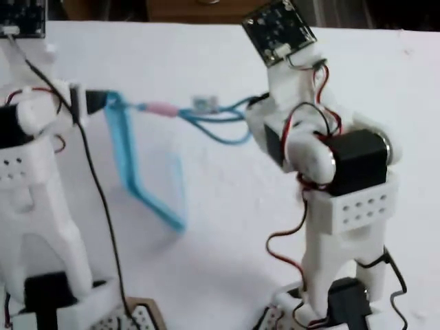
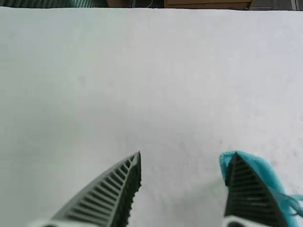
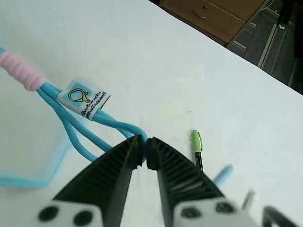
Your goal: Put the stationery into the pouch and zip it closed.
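Observation:
The see-through blue pouch (image 1: 148,180) stands tilted on the white table, its top corner at my left gripper (image 1: 96,102). In the left wrist view the left gripper (image 2: 185,158) is open, and the pouch's blue edge (image 2: 246,161) is hooked over one fingertip. A blue cord (image 1: 220,124) with a pink bead (image 1: 161,110) and a small label (image 1: 204,104) runs from the pouch toward the right arm. My right gripper (image 3: 144,142) is shut on the cord's loop (image 3: 113,127). Beyond it lie a green pen (image 3: 196,149) and a blue pen (image 3: 222,175).
The right arm's body (image 1: 323,158) rises over the table's right half and hides what lies behind it. A wooden drawer unit (image 3: 213,19) stands past the table's far edge. Bare white tabletop (image 2: 142,71) stretches ahead of the left gripper.

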